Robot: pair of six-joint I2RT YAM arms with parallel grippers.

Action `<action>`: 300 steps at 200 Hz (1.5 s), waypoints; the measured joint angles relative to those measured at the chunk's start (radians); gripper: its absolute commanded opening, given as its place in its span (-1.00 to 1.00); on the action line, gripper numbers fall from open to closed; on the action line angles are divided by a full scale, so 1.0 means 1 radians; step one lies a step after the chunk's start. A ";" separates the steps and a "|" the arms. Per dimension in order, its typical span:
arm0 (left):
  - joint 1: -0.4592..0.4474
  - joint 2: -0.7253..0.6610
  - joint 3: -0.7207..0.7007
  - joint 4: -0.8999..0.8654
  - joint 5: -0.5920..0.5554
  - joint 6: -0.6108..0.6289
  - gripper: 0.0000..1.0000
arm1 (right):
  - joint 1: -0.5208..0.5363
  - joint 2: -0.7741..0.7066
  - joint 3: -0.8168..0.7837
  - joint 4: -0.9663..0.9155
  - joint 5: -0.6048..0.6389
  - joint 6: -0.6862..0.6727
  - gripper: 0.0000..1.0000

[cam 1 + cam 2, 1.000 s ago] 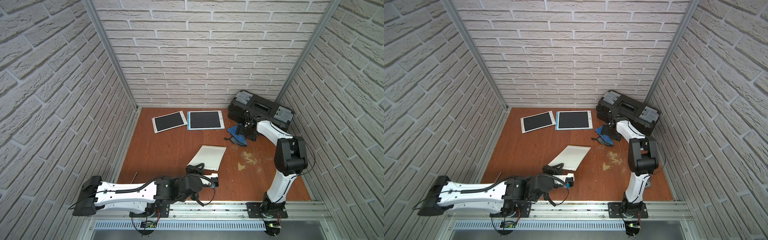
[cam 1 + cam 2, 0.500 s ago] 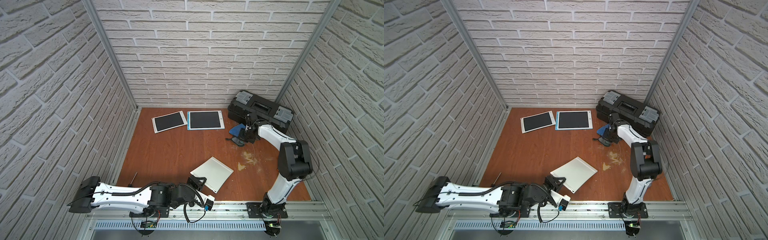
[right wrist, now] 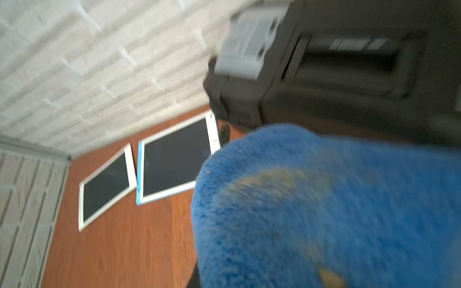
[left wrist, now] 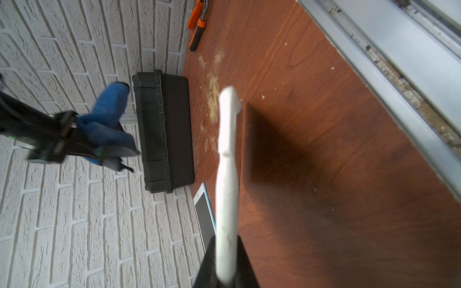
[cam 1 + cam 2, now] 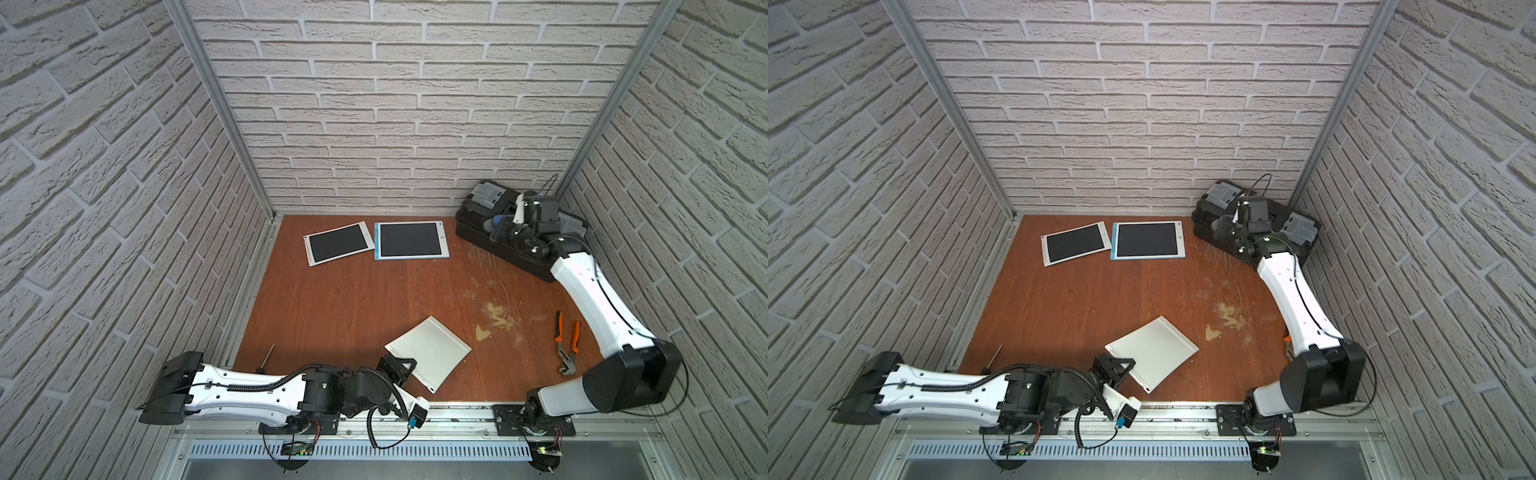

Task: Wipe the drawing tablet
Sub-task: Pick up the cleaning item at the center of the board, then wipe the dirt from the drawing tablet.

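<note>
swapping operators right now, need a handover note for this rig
Left gripper: shut on the white tablet by its edge, near the front rail, pale side up.
Right gripper: shut on the blue cloth, raised by the black toolbox at the back right.
Done: tablet and cloth both gripped.
Left: bring cloth to tablet and wipe; they are far apart.
A white-framed tablet and a blue-edged tablet lie flat at the back.

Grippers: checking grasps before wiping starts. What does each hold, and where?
Left gripper pinches the white tablet by its near edge. Right gripper clamps a bunched fold of the blue cloth.
</note>
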 measured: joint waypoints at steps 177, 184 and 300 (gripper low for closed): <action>-0.002 -0.357 -0.121 -0.165 0.155 0.116 -1.00 | 0.397 -0.430 -0.355 -0.106 -0.571 -0.068 -0.95; -0.002 -0.340 -0.121 -0.174 0.156 0.110 -1.00 | 0.403 -0.437 -0.363 -0.106 -0.586 -0.067 -0.95; 0.047 -0.069 -0.111 -0.181 0.142 0.002 -1.00 | 0.537 -0.435 -0.465 -0.089 -0.849 -0.005 -0.95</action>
